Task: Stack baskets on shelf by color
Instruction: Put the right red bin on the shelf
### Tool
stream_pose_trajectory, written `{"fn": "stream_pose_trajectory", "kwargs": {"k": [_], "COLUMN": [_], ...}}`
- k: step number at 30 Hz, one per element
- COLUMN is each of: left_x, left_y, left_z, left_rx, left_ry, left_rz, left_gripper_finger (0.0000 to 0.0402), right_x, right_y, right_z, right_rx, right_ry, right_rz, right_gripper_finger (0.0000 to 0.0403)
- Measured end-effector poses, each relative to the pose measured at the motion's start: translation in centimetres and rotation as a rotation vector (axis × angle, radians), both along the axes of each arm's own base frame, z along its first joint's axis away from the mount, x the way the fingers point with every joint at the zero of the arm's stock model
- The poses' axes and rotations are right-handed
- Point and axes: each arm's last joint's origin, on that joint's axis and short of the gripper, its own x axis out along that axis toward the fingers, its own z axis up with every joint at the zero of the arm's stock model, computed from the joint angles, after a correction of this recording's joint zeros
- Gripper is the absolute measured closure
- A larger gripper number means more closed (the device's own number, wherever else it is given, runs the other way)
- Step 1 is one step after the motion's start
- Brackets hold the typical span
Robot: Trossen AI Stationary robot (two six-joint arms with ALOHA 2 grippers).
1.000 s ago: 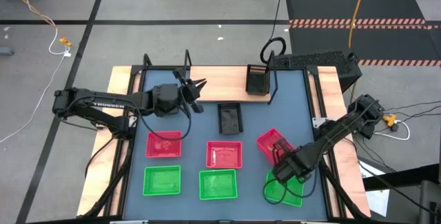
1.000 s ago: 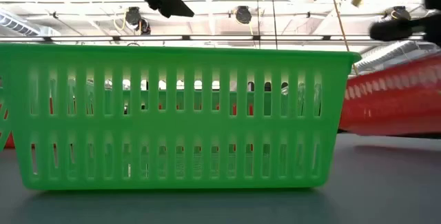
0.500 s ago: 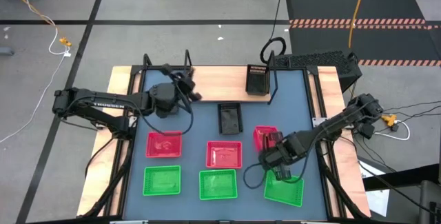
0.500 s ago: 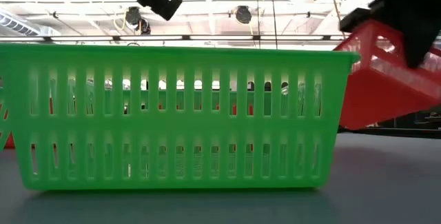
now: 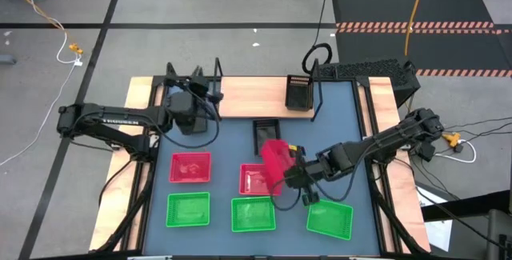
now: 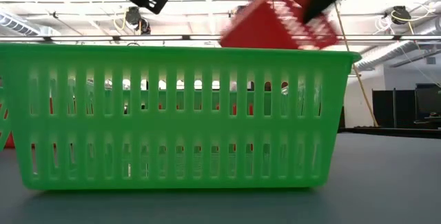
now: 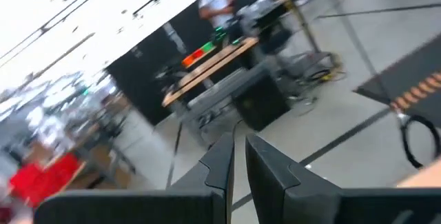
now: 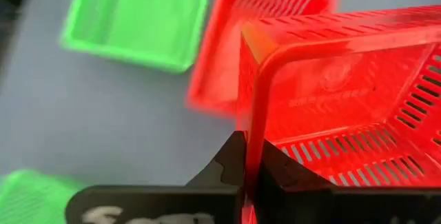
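Left gripper (image 5: 194, 84) left of shelf (image 5: 248, 98), fingers nearly together, nothing held. Desk (image 5: 232, 152): two red baskets (image 5: 190, 167) flat, three green (image 5: 188, 210) in front row, all empty. Black basket (image 5: 267, 137) mid-desk, another (image 5: 299, 93) on shelf. Right gripper (image 5: 293, 170) fingers clamped on tilted red basket (image 5: 274, 161), lifted above the middle red one.
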Motion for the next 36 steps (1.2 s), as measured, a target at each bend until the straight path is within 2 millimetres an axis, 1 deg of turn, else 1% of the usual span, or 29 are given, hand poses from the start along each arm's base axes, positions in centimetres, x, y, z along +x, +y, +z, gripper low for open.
{"fn": "stream_pose_trajectory", "kwargs": {"k": [1,3,5,7,10,12,16,18,20,24,27,30,33,36], "left_x": [-0.3,-0.5,-0.7,-0.8,-1.0,-1.1,-1.5,-1.7,-1.9,-2.2,-2.3,-2.3,-2.3,-2.3], "left_y": [0.1,0.4,0.7,1.0,1.3,1.5,1.9,2.1,2.3,2.5,2.7,2.7,2.7,2.7], "left_z": [0.2,0.5,0.6,0.6,0.4,0.0,-0.9,-1.1,-1.3,-1.6,-1.7,-1.7,-1.7,-1.7], "left_rx": [-0.002,-0.003,-0.004,-0.006,-0.016,-0.030,-0.055,-0.067,-0.077,-0.088,-0.090,-0.090,-0.090,-0.090], "left_ry": [-0.022,-0.066,-0.074,-0.062,-0.064,-0.025,0.072,0.079,0.096,0.119,0.121,0.122,0.123,0.124], "left_rz": [0.005,-0.013,-0.047,-0.056,-0.047,-0.041,-0.018,-0.007,0.003,0.019,0.028,0.029,0.029,0.027], "left_gripper_finger": [0.0360,0.0360,0.0360,0.0360,0.0360,0.0360,0.0360,0.0360,0.0360,0.0360,0.0360,0.0360,0.0360,0.0360], "right_x": [0.5,2.0,3.7,5.7,7.7,9.3,11.1,11.3,11.1,10.2,9.5,9.2,8.8,8.6], "right_y": [-0.4,-1.7,-3.6,-5.5,-8.5,-10.5,-14.8,-16.5,-18.0,-20.1,-20.7,-21.0,-21.1,-21.1], "right_z": [0.1,0.1,-0.1,-0.3,-0.8,-0.6,-0.5,-0.7,-0.9,-1.6,-2.3,-3.2,-4.5,-5.2], "right_rx": [-0.048,-0.108,-0.111,-0.094,-0.141,-0.167,-0.181,-0.186,-0.193,-0.183,-0.148,-0.149,-0.149,-0.148], "right_ry": [-0.044,-0.136,-0.200,-0.224,-0.144,-0.134,-0.115,-0.093,-0.076,-0.022,0.012,0.031,0.064,0.068], "right_rz": [-0.007,-0.106,-0.226,-0.320,-0.381,-0.410,-0.511,-0.551,-0.576,-0.611,-0.616,-0.587,-0.563,-0.551], "right_gripper_finger": [0.0402,0.0402,0.0402,0.0401,0.0401,0.0401,0.0401,0.0401,0.0401,0.0401,0.0401,0.0401,0.0401,0.0401]}}
